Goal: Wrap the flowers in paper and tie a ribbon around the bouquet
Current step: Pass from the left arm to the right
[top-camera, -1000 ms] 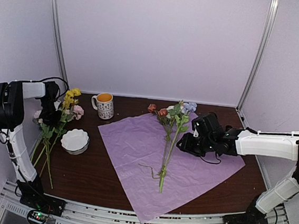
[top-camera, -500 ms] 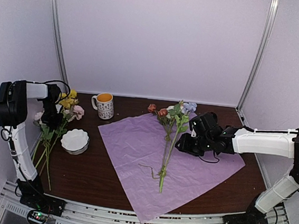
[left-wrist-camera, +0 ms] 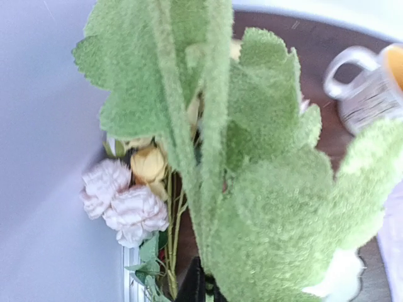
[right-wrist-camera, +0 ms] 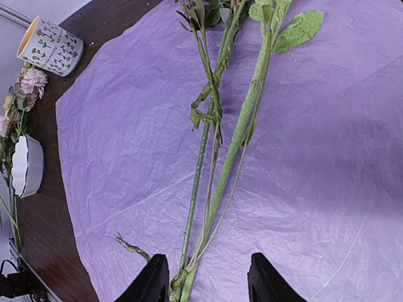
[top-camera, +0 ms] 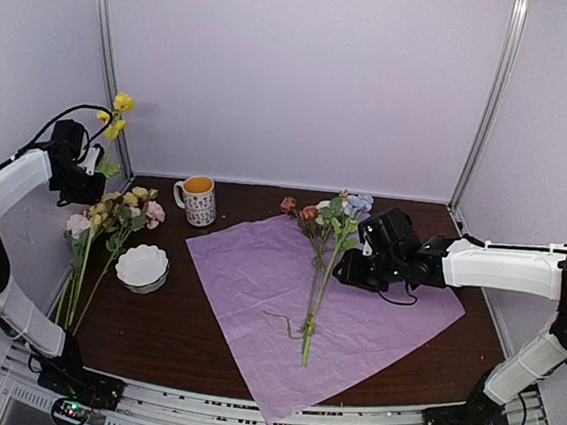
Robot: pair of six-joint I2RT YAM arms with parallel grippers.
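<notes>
Left gripper (top-camera: 89, 166), ten o'clock, raised, jaws clamped on yellow flower (top-camera: 123, 103) stem. Right gripper (right-wrist-camera: 204, 277), two o'clock, jaws half-open over flowers (top-camera: 331, 217) on paper (top-camera: 248, 269).

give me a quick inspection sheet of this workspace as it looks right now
surface: dark brown table, the paper spread across its middle
job's things: paper lies flat and unwrapped; a few flowers lie on it, stems towards the arms; more flowers lie at the left edge; ribbon: nothing seen
clutter: mug, white dish
end effectors: left end effector shut on a yellow flower stem, held up above the table; right end effector open, above the stems on the paper
cables: black cable loops over the left arm
surroundings: pale walls, metal uprights
</notes>
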